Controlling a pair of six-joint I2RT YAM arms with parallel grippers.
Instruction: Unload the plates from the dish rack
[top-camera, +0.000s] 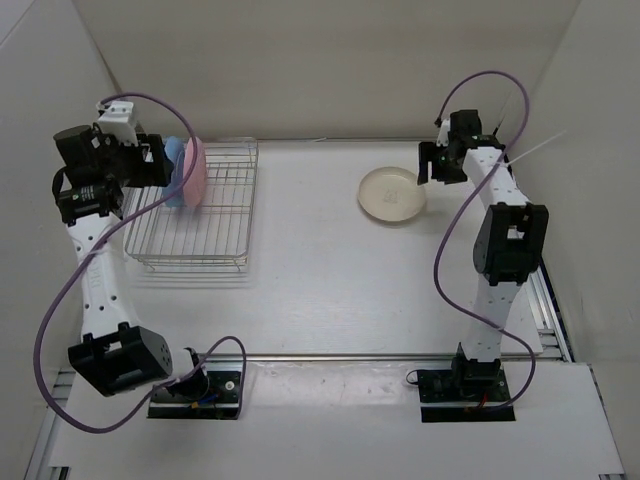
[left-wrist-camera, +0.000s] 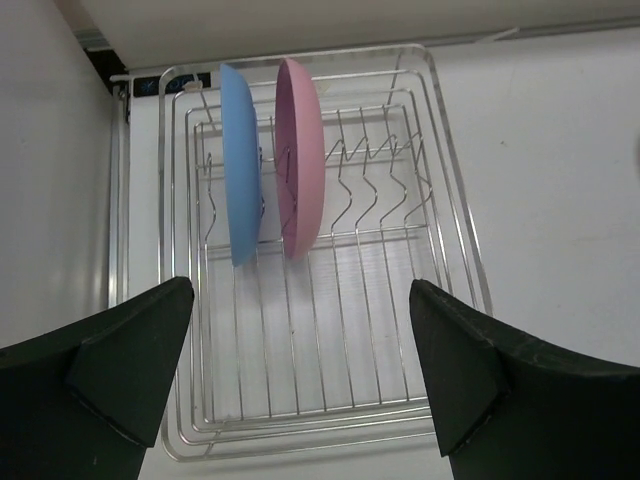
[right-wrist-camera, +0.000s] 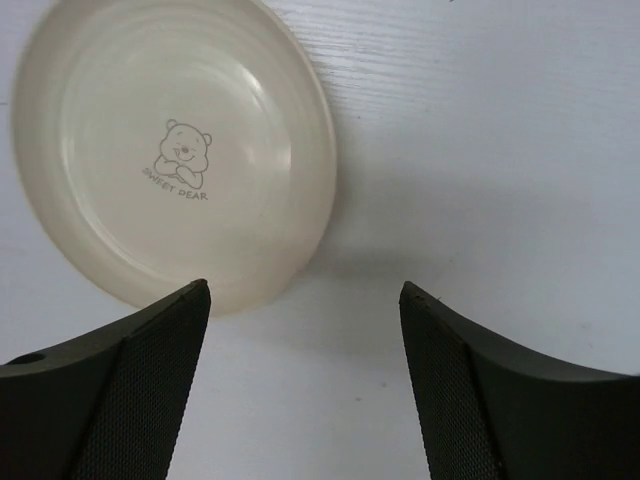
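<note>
Right end effector (right-wrist-camera: 302, 290) downturned, spread beside cream plate (right-wrist-camera: 170, 150) (left one (left-wrist-camera: 300, 290) spread above rack (left-wrist-camera: 350, 345))

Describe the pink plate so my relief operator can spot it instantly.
Find the silver wire dish rack on the left of the table. Two plates stand on edge in it. The pink plate is the right-hand one, beside the blue plate.

The cream plate (right-wrist-camera: 170, 150) is being supported flat and face up by the counter (top-camera: 320, 270), well apart from the dish rack (left-wrist-camera: 300, 370) and to its right. A small bear emblem with lettering is being displayed at its centre. The blue plate (left-wrist-camera: 240, 165) and the pink plate (left-wrist-camera: 302, 160) are being held upright on edge, side by side, in wire slots toward the far left part of the silver wire-grid rack.
</note>
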